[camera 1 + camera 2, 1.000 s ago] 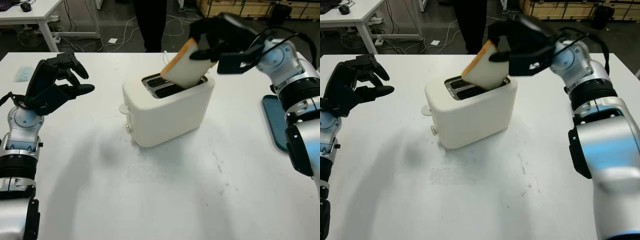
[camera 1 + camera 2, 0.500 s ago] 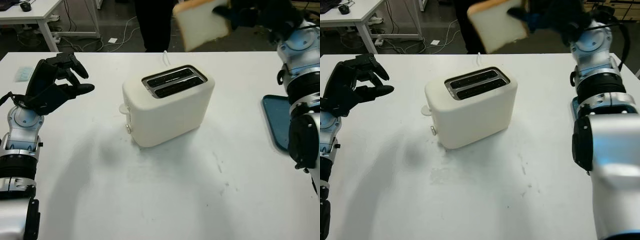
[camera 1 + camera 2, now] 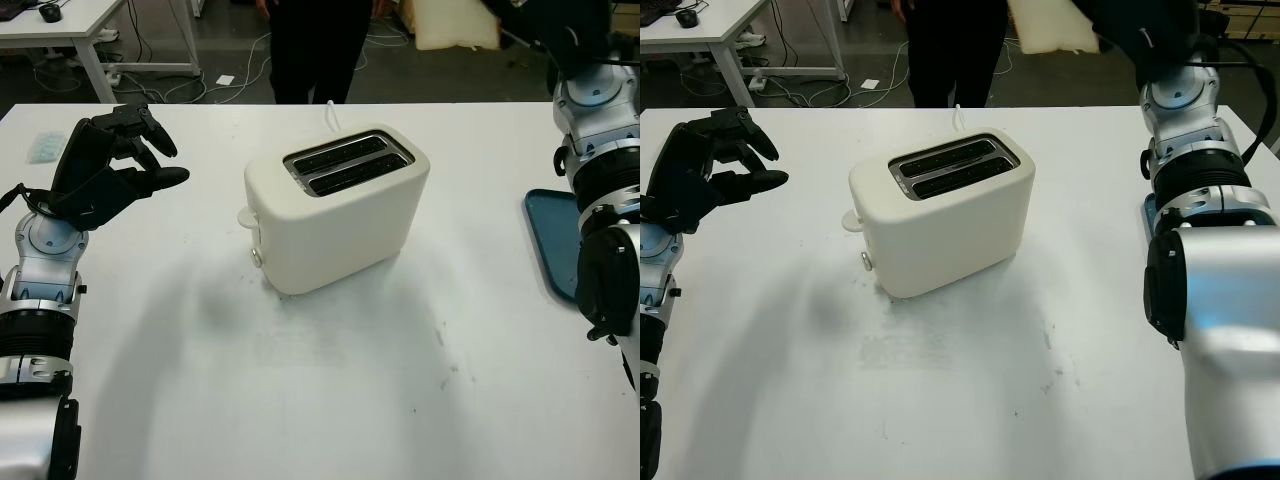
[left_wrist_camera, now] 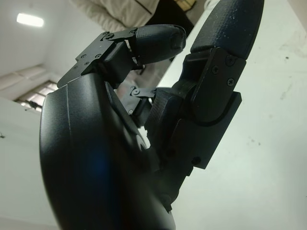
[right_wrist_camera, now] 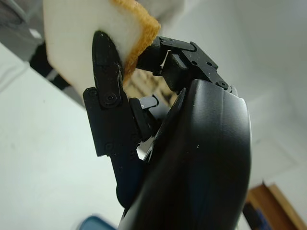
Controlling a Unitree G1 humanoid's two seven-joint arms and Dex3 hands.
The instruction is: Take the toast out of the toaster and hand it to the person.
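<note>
Right wrist view has the right hand (image 5: 144, 120) pinching the toast (image 5: 86, 43) between its fingers. A second ago that slice was tilting out of the toaster (image 3: 335, 215); now it's lifted beyond the table's far edge, toward the person (image 3: 310, 45). Left hand (image 3: 105, 165) idles open at the left.

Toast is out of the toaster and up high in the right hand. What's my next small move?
Probably ease the right hand with the toast left toward the person standing behind the table; the toaster slots are empty, so only the handover remains.
</note>
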